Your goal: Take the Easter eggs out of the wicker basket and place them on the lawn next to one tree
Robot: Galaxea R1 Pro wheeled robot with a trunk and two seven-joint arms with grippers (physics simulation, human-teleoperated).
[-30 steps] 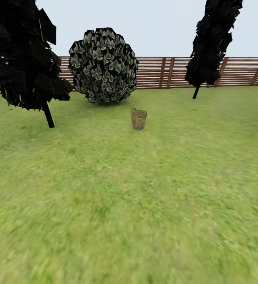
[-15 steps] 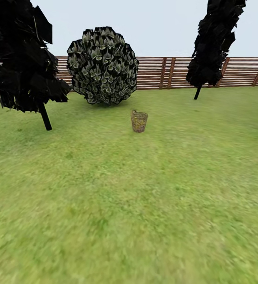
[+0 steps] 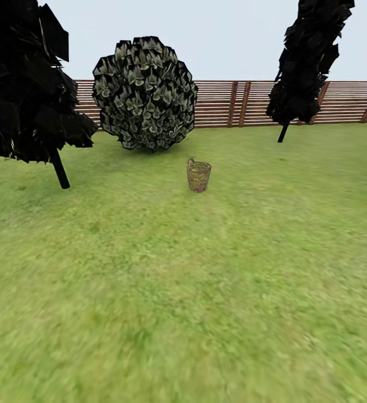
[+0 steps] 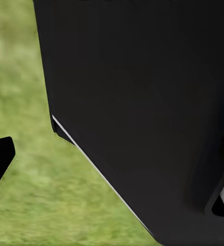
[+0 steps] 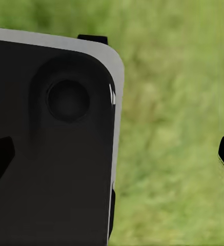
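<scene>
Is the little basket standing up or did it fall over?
Standing up. The wicker basket sits upright on the lawn, its open rim facing the sky. It is too far away to see eggs inside.

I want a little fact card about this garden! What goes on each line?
basket: wicker basket standing upright on the lawn, far ahead of the robot
eggs: too small to tell from here
behind basket: round leafy bush
trees: dark ragged tree at left, another at right
back edge: brown slatted fence
claws: cannot tell if open or shut; wrist views show dark robot parts over grass
</scene>
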